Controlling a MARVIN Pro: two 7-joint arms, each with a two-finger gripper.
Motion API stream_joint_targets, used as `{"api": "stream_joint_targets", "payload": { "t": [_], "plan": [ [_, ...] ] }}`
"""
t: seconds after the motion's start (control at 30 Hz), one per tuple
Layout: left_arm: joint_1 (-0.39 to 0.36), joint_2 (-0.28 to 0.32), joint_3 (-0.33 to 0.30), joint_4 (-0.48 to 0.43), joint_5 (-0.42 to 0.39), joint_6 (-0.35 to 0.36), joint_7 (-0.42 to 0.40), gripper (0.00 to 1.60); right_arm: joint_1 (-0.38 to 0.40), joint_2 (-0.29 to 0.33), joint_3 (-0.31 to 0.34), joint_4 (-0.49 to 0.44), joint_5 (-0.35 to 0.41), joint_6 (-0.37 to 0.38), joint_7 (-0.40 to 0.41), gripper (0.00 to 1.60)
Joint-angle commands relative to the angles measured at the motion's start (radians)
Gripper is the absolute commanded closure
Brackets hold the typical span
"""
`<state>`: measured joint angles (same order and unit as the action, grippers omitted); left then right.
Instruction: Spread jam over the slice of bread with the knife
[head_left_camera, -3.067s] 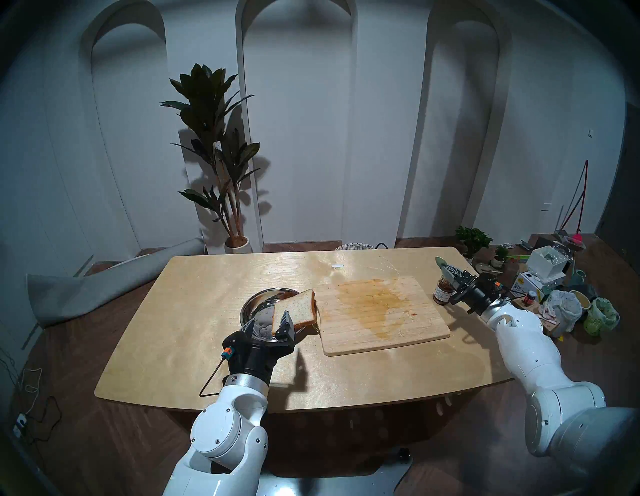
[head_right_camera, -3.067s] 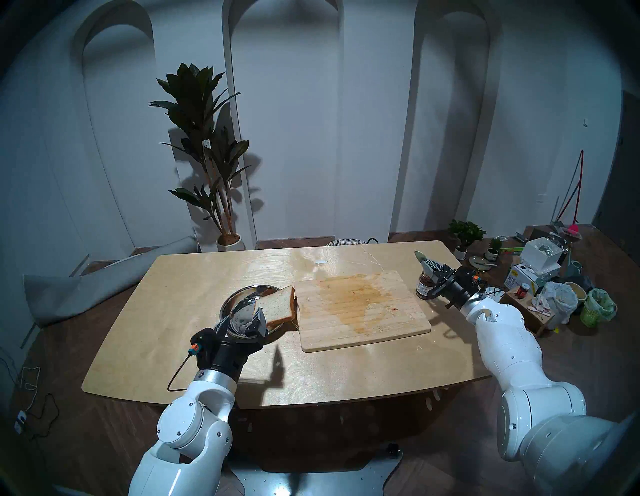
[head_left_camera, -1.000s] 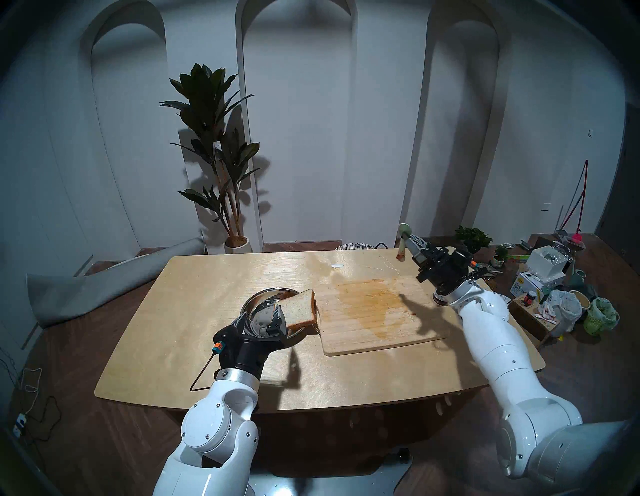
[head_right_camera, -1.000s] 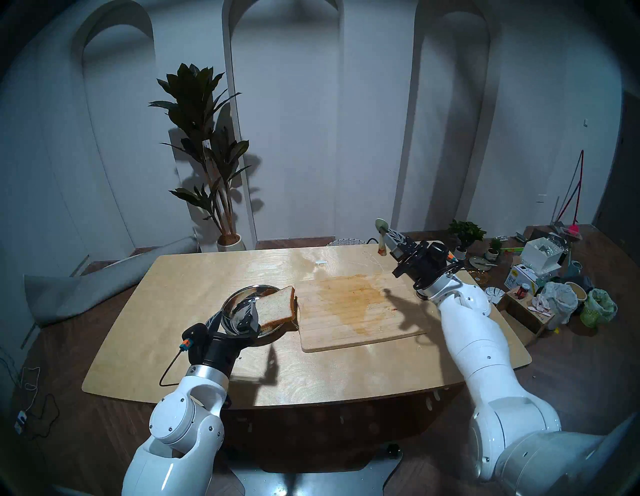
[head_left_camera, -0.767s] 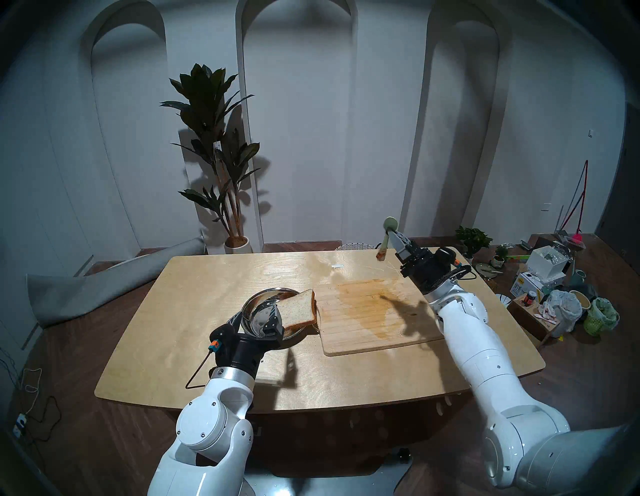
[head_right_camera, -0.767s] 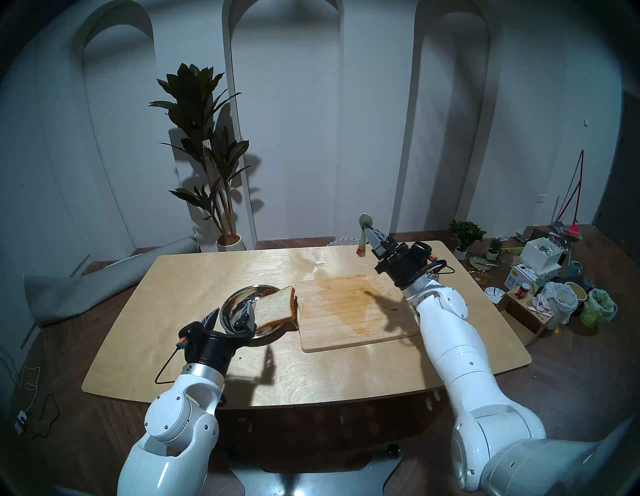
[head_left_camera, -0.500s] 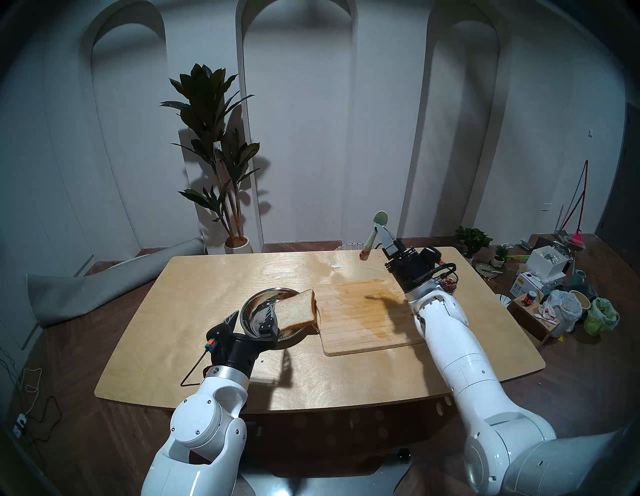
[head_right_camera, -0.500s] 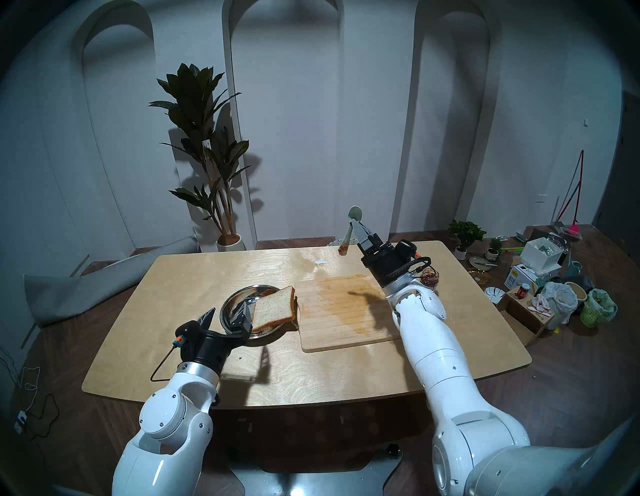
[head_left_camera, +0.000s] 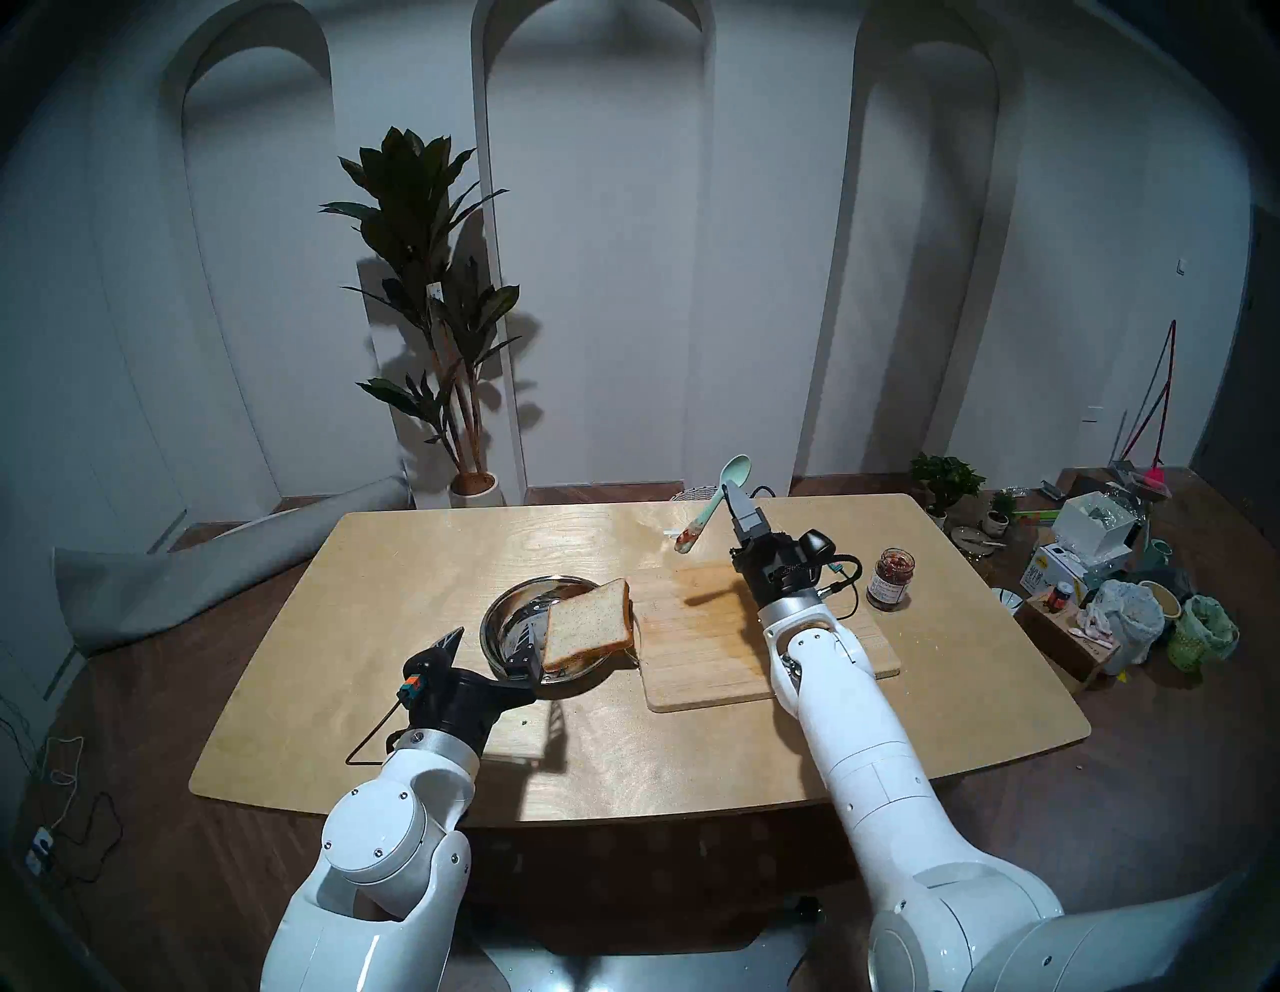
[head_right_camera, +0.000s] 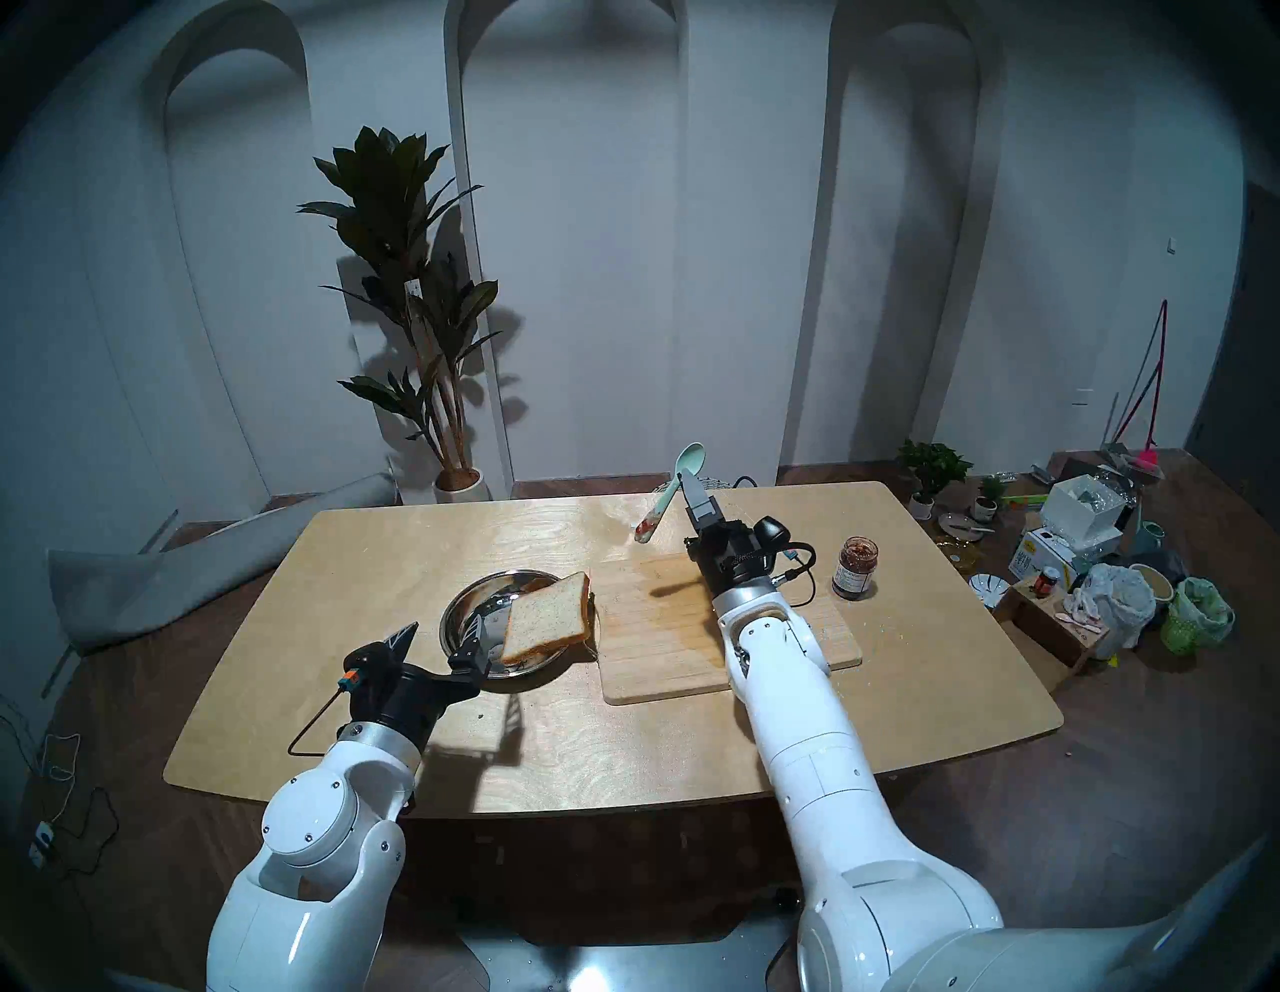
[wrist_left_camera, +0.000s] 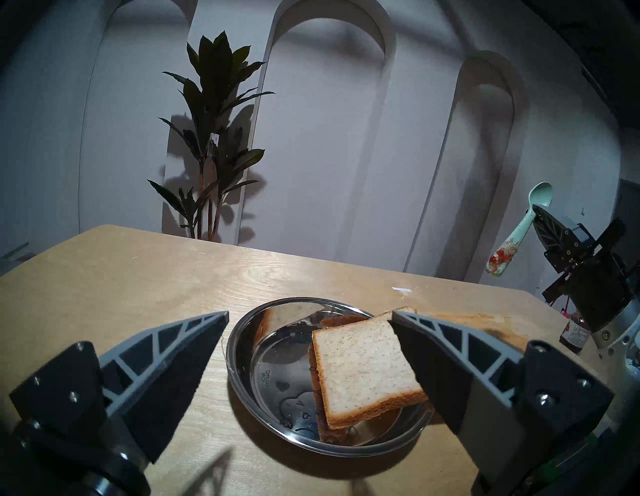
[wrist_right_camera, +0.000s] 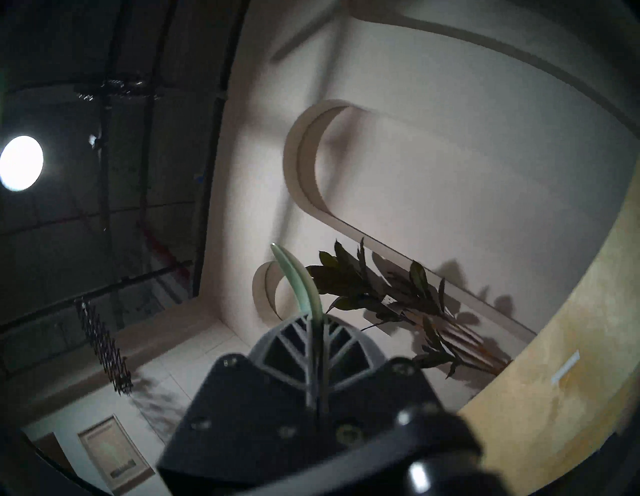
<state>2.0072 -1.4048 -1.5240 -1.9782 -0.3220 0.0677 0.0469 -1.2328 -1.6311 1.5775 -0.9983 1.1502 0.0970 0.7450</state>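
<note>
The right gripper (head_left_camera: 729, 493) is clamped on the knife (head_left_camera: 713, 503), a slim, light, stiff mint plastic utensil, pinched just below its spoon-shaped end, with the jam-smeared flat end hanging down over the far desk (head_left_camera: 429, 554). Jam (wrist_left_camera: 500, 257) on that tip is sticky and may drip. The jam jar (head_left_camera: 891, 578) stands right of the cutting board (head_left_camera: 699, 665). The slice of bread (head_left_camera: 589, 623) is soft and easily torn; it leans on the steel plate (head_left_camera: 505, 609), apparently atop another slice. The left gripper (wrist_left_camera: 308, 318) spreads wide and empty to the left of it.
</note>
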Motion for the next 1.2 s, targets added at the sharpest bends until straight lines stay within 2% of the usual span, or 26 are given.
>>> {"api": "stream_joint_targets", "payload": {
  "t": [0.0,0.43,0.8,0.9,1.1,1.17],
  "plan": [
    [-0.025,0.021,-0.014,-0.023,0.004,0.014,-0.010,0.00,0.017,-0.072,-0.017,-0.015,0.084,0.077,-0.074,1.60],
    [-0.046,0.057,-0.014,-0.018,0.010,0.083,-0.052,0.00,0.032,-0.107,-0.046,-0.022,0.218,0.178,-0.237,1.60],
    [-0.065,0.092,-0.026,-0.003,-0.005,0.155,-0.104,0.00,0.032,-0.112,-0.089,-0.026,0.362,0.239,-0.420,1.60],
    [-0.069,0.096,-0.027,-0.002,-0.011,0.162,-0.114,0.00,0.029,-0.110,-0.098,-0.026,0.378,0.241,-0.444,1.60],
    [-0.083,0.115,-0.037,-0.009,-0.038,0.198,-0.148,0.00,0.016,-0.102,-0.119,-0.042,0.458,0.230,-0.559,1.60],
    [-0.084,0.117,-0.038,-0.010,-0.040,0.201,-0.151,0.00,0.015,-0.101,-0.120,-0.045,0.465,0.228,-0.569,1.60]
  ]
}}
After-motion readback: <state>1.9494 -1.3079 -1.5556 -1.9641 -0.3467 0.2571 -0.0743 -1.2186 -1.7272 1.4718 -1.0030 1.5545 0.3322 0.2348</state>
